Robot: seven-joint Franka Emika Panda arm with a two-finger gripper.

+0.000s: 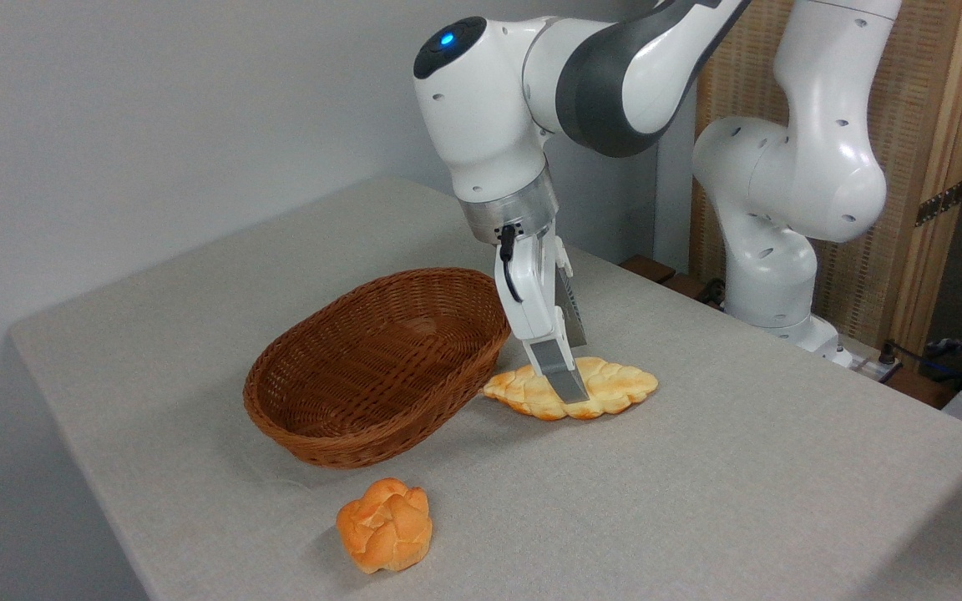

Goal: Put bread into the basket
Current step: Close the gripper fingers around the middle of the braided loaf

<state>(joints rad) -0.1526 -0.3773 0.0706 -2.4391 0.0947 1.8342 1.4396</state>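
Note:
The bread (615,386), a long flat braided loaf in pale cream with golden-brown patches, lies on the table just right of the basket (347,434). The basket is oval, brown woven wicker, and nothing is inside it. My gripper (577,371) points down over the middle of the loaf. Its fingers stand apart across the loaf's width. The near fingertip (566,382) overlaps the loaf's top, and the far finger is partly hidden behind it. The loaf still rests flat on the table.
A small round orange knotted bun (384,524) sits near the table's front edge, below the basket. The arm's white base (769,275) stands behind the table at the right, with a wooden screen (924,167) behind it.

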